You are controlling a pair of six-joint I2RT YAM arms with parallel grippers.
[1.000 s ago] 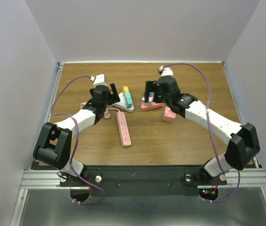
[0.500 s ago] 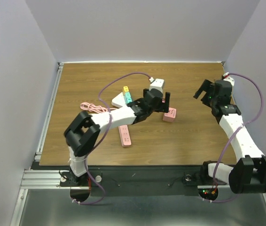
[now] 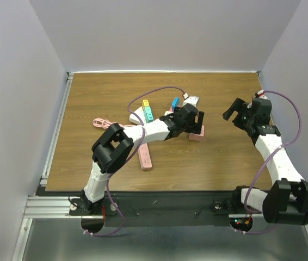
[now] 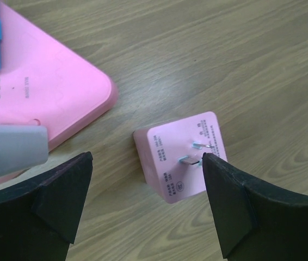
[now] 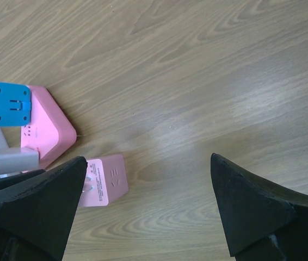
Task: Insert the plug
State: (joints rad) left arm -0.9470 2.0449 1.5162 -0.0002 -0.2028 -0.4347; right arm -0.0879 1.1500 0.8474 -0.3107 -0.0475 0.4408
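Observation:
A pink cube plug (image 4: 181, 166) lies on the wooden table with its metal prongs (image 4: 193, 153) showing on one face. It also shows in the top view (image 3: 197, 135) and the right wrist view (image 5: 104, 180). My left gripper (image 4: 148, 204) is open and hovers just above it, one finger on each side, touching nothing; in the top view the left gripper (image 3: 193, 124) is at table centre. A pink triangular power strip (image 4: 50, 92) lies beside the cube and carries a blue plug (image 5: 8, 104) and a grey-white plug (image 4: 12, 149). My right gripper (image 3: 231, 107) is open and empty, off to the right.
A white triangular strip (image 3: 139, 116) with yellow and teal plugs lies left of centre. A long pink power strip (image 3: 143, 153) lies nearer the front, and a pink cable (image 3: 105, 123) coils at the left. White walls enclose the table.
My left arm swung from the white strip at the left across to the pink cube plug. My right arm left the pink triangular strip and withdrew to the right, uncovering the blue plug.

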